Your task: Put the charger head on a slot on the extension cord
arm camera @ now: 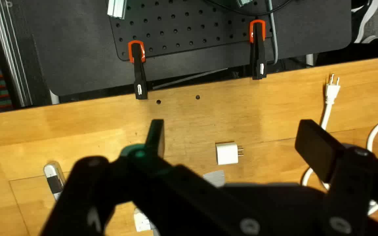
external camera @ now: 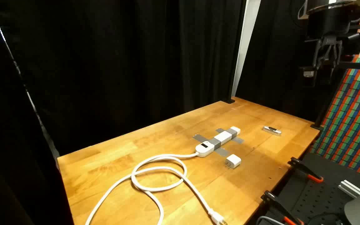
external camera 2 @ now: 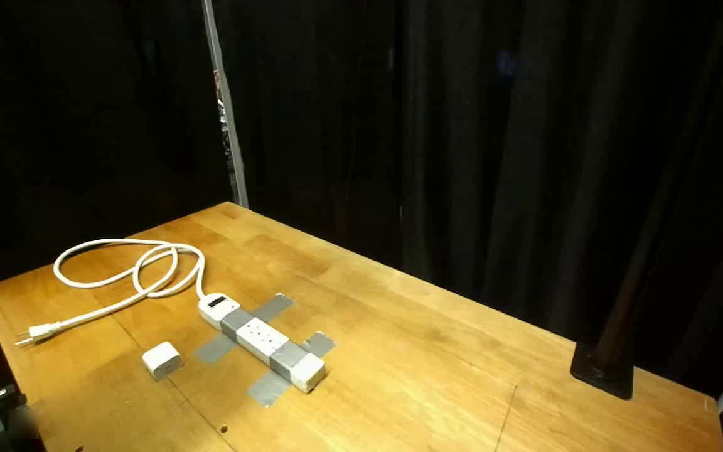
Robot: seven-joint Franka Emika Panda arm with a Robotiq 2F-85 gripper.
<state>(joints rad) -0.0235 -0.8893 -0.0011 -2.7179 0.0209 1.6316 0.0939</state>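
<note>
On the tabletop [external camera 2: 449, 358], near the extension cord [external camera 2: 262, 337], your charger head [arm camera: 227, 153] lies unplugged, claw [arm camera: 231, 133] well clear, spread wide and empty, so you likely have everything left: grasp, align, insert.

no lettering can be read; no numbers either

In an exterior view: charger head [external camera: 234, 161], white, boxy, unplugged, lying lower right of centre; extension cord [external camera: 223, 137], grey-banded, slanting just above, looping leftward.
</note>
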